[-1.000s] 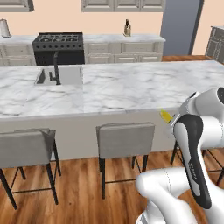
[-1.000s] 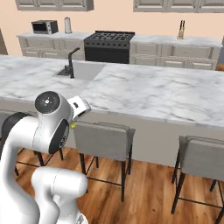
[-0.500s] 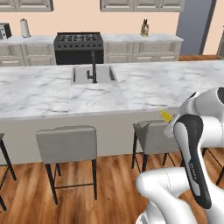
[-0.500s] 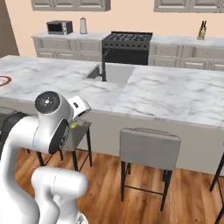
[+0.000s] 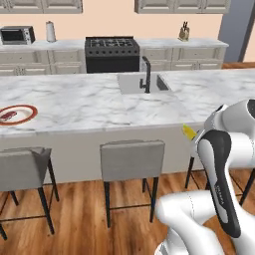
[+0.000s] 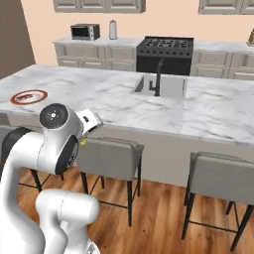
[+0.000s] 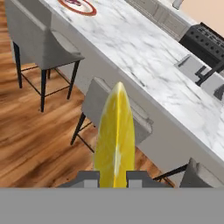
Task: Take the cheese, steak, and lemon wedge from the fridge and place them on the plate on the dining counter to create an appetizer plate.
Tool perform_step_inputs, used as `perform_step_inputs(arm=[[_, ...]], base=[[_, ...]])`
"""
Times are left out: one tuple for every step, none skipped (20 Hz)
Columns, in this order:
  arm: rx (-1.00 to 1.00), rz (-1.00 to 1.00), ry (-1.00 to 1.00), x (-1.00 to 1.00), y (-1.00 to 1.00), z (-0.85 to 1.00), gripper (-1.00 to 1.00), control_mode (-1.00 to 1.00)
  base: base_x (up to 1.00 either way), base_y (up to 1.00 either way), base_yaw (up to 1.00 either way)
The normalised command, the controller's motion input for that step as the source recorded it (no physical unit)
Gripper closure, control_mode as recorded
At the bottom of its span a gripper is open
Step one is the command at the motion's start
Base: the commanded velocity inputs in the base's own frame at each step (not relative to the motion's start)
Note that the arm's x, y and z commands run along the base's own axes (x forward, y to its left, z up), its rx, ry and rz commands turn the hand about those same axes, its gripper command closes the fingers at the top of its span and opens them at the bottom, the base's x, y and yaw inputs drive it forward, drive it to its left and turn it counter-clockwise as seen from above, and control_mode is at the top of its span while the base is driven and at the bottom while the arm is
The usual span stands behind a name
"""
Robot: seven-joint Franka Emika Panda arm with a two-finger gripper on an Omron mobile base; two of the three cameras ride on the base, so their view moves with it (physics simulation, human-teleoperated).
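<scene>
You see a bright yellow lemon wedge (image 7: 115, 139), a white counter (image 5: 99, 102) veined grey, and on that counter a white plate (image 5: 29, 115) with a red-brown rim holding dark red steak (image 5: 8, 115).

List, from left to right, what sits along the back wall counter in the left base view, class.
Microwave → paper towel roll → black stove → knife block.
</scene>
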Motion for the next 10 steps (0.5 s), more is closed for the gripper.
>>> perform_step_inputs(arm=[[0.0, 0.0, 0.0, 0.0, 0.0, 0.0, 1.0, 1.0], [0.0, 0.0, 0.0, 0.0, 0.0, 0.0, 1.0, 1.0], [0.0, 0.0, 0.0, 0.0, 0.0, 0.0, 1.0, 1.0], [0.0, 0.0, 0.0, 0.0, 0.0, 0.0, 1.0, 1.0], [0.0, 0.0, 0.0, 0.0, 0.0, 0.0, 1.0, 1.0], [0.0, 0.0, 0.0, 0.0, 0.0, 0.0, 1.0, 1.0], [0.0, 0.0, 0.0, 0.0, 0.0, 0.0, 1.0, 1.0], [0.0, 0.0, 0.0, 0.0, 0.0, 0.0, 1.0, 1.0], [0.0, 0.0, 0.0, 0.0, 0.0, 0.0, 1.0, 1.0], [0.0, 0.0, 0.0, 0.0, 0.0, 0.0, 1.0, 1.0]], base=[[0.18, 1.0, -0.01], [0.19, 1.0, -0.03], [0.17, 1.0, -0.03], [0.08, 1.0, -0.02], [0.07, 1.0, -0.02], [0.11, 1.0, -0.03], [0.1, 1.0, -0.03], [0.03, 1.0, -0.03], [0.0, 1.0, -0.02], [0.0, 1.0, -0.02]])
